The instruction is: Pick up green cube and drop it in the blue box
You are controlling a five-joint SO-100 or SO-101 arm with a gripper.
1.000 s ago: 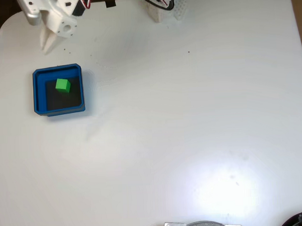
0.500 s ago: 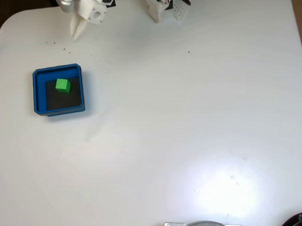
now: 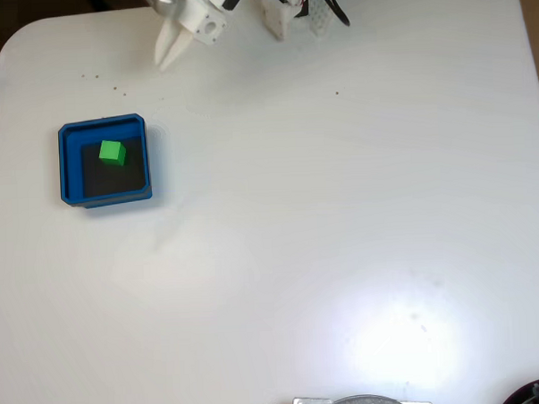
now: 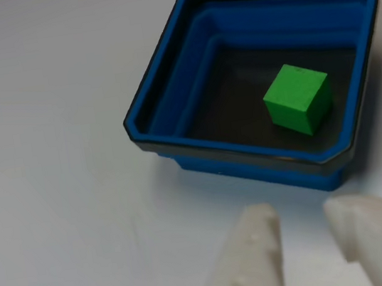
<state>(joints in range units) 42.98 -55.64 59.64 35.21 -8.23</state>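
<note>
Resting on the dark floor of the blue box, the green cube is being seen in the fixed view at the left of the frame, a small bright green block with plain faces, sitting nearer the box's upper wall than its lower one. In the other view the green cube is being shown turned at an angle, toward the right side of the floor, with the blue box presenting thick blue walls and clipped corners. The hand is being shown at the bottom edge of that view as two pale fingertips parted by a clear gap, released, with nothing held between them and nothing touched. In the fixed view the hand is being seen at the upper left of centre over the white surface, well apart from the box, which is lying below and to its left.
</note>
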